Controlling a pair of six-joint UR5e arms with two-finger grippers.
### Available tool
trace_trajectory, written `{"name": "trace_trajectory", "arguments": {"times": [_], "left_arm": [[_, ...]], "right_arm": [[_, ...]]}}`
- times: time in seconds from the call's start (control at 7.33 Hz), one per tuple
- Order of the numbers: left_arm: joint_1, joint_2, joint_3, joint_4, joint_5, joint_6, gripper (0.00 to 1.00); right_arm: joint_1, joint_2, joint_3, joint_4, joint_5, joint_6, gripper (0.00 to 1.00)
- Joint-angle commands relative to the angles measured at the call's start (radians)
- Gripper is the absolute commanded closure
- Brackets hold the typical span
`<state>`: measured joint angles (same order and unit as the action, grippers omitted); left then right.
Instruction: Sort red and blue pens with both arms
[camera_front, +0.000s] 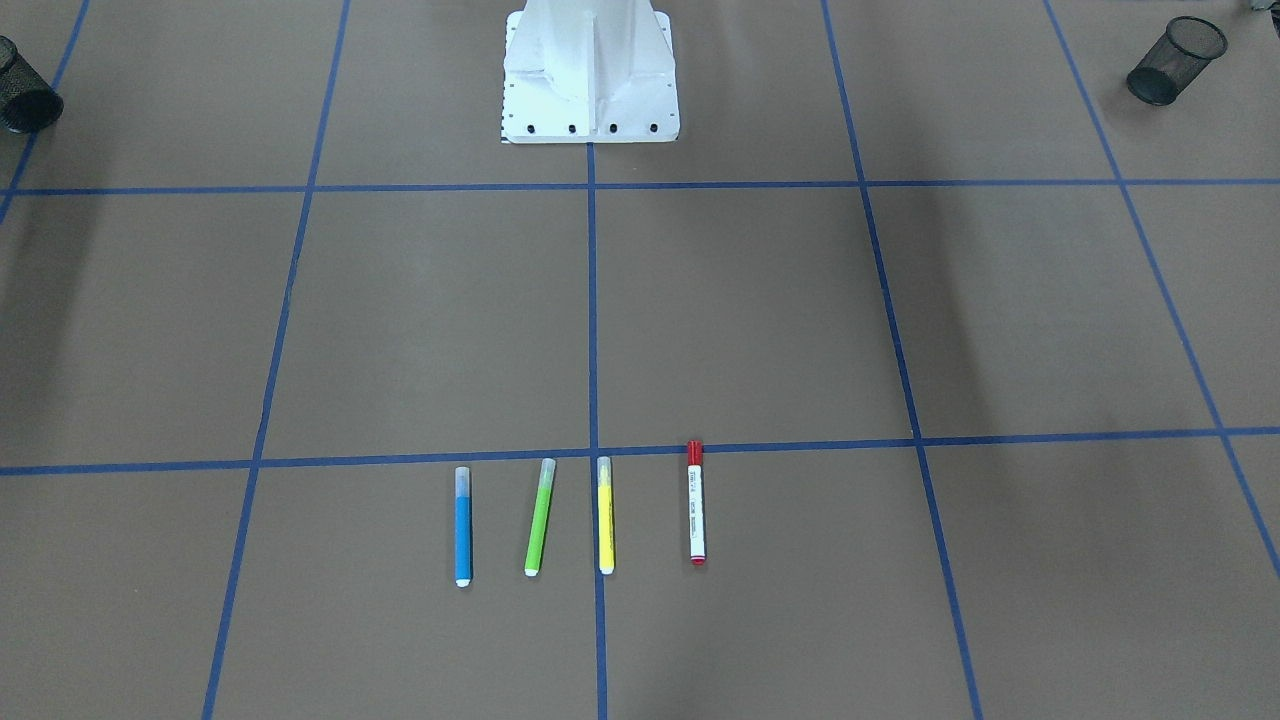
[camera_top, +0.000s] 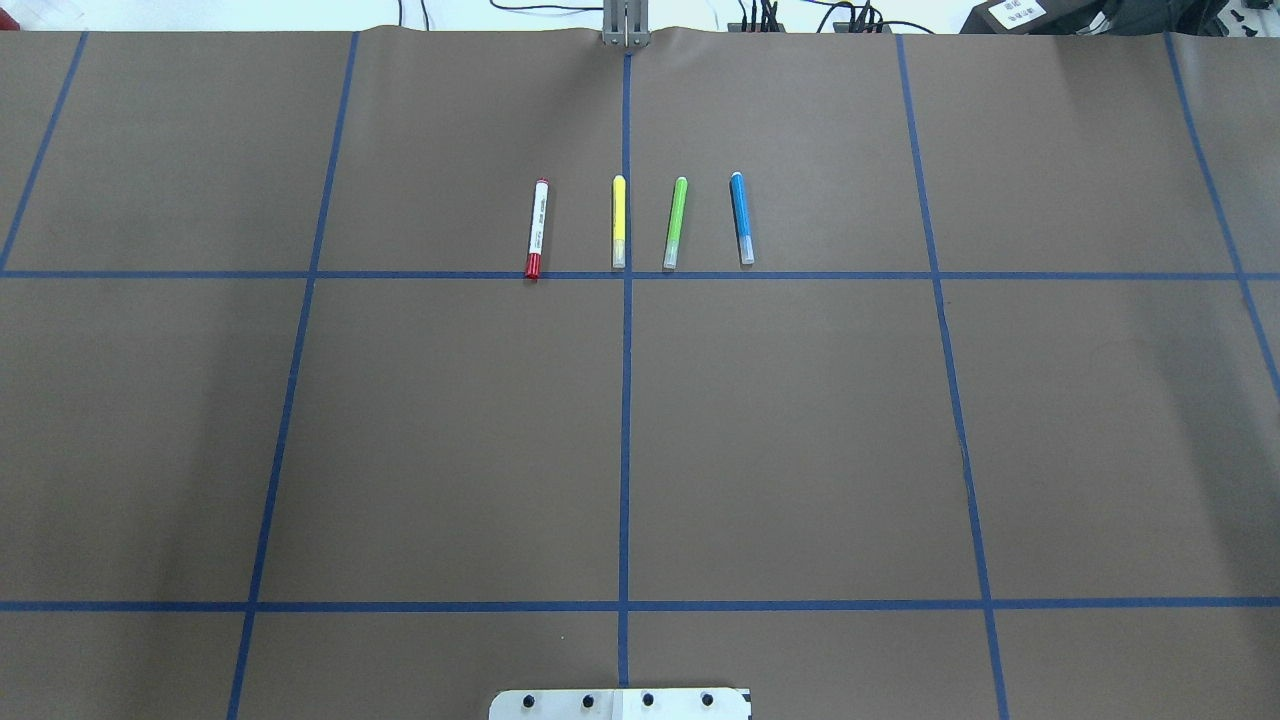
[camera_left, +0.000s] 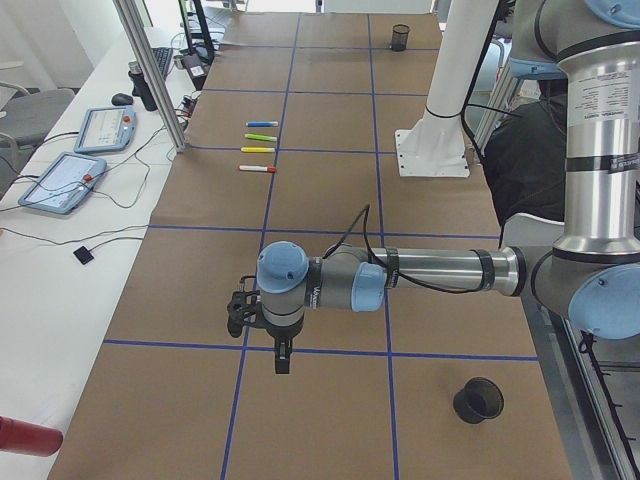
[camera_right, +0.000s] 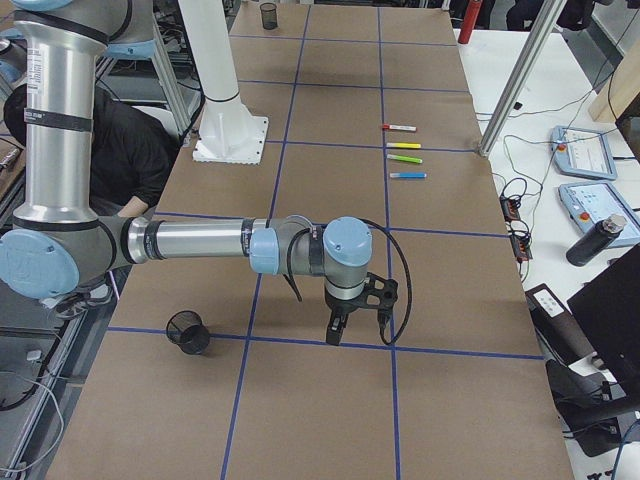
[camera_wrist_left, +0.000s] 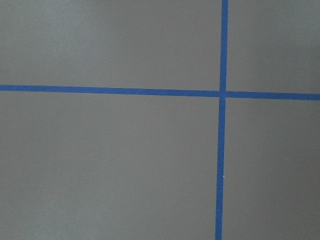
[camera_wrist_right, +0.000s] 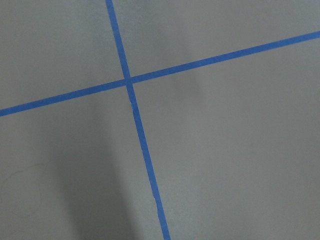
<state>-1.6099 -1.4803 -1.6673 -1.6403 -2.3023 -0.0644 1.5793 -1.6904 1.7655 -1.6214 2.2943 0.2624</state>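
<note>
Red marker: white barrel with print, red cap and tip; one, at one end of the row, cap on a blue tape line.
Blue pen: slim, translucent cap; one, at the other end.
Row: four pens lying apart on the desk, green pen and yellow pen between.
Cups: two, black mesh, at the corners by the robot.
Left arm: low over the desk, well apart from the pens; cannot tell how its jaws stand.
Right arm: the same; jaws unclear too.
</note>
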Motion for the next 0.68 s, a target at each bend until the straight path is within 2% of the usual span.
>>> {"name": "trace_trajectory", "arguments": {"times": [0.0, 0.55], "left_arm": [[0.001, 0.002, 0.0, 0.0, -0.002, -0.002, 0.0], [0.002, 0.0, 0.001, 0.0, -0.002, -0.002, 0.0]], "right_arm": [[-0.004, 0.003, -0.001, 0.001, -0.001, -0.003, 0.0], [-0.005, 0.003, -0.008, 0.008, 0.002, -0.005, 0.0]]}}
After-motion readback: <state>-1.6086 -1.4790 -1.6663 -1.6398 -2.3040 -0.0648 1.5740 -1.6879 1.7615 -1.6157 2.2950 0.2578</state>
